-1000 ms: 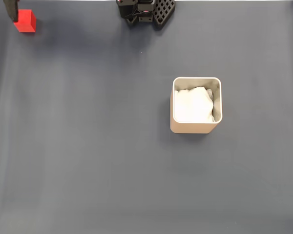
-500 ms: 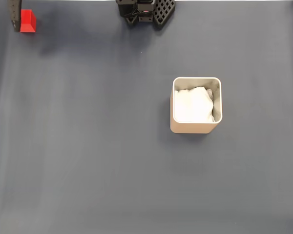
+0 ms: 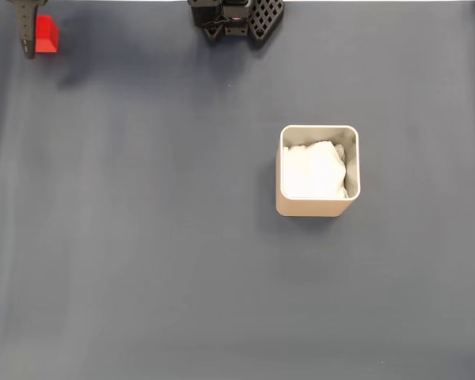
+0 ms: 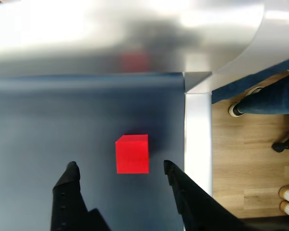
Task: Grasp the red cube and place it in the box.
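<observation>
The red cube (image 4: pixel 132 154) sat on the dark blue-grey mat (image 4: pixel 48 120) in the wrist view, its top face brighter than the near side. It lay just beyond the two black fingertips (image 4: pixel 71 171), in line with the gap between them and nearer the right one, touching neither. The gripper (image 4: pixel 119 167) stood wide, its fingers spread well beyond the cube's width and holding nothing.

In the fixed view the red cube (image 3: pixel 47 35) was in the far left corner of the mat (image 3: pixel 142 237), with a dark finger of the gripper (image 3: pixel 25 33) just beside its left face; the rest of the gripper ran off the top edge of that view.

The box (image 3: pixel 317 210) stood well apart from the cube, right of the mat's middle in the fixed view. It was beige, with rounded corners and thin walls, upright, and white padding (image 3: pixel 313 170) lay crumpled inside it. The arm's black base (image 3: pixel 237 17), with a lattice-patterned part, sat at the far edge of the mat, between the cube and the box in left-to-right terms.

Beyond the cube in the wrist view a pale glossy surface (image 4: pixel 111 33) carried a faint red reflection. Right of the mat ran a white edge strip (image 4: pixel 198 139), then wooden floor (image 4: pixel 241 163), where a person's legs in blue jeans (image 4: pixel 269 101) and shoes (image 4: pixel 242 107) stood.
</observation>
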### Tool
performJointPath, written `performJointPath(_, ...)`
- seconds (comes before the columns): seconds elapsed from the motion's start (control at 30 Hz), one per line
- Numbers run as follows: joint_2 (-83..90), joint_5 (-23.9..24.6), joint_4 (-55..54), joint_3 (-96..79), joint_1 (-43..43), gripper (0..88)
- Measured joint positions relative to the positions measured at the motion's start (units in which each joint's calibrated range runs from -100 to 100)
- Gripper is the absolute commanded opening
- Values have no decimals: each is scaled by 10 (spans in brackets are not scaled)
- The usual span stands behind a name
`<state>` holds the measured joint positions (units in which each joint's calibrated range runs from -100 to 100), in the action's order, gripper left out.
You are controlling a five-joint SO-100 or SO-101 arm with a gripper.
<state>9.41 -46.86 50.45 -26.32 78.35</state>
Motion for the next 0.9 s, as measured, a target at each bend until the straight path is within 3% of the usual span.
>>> performJointPath(0.9, -51, 7, -75, 9, -4, 439)
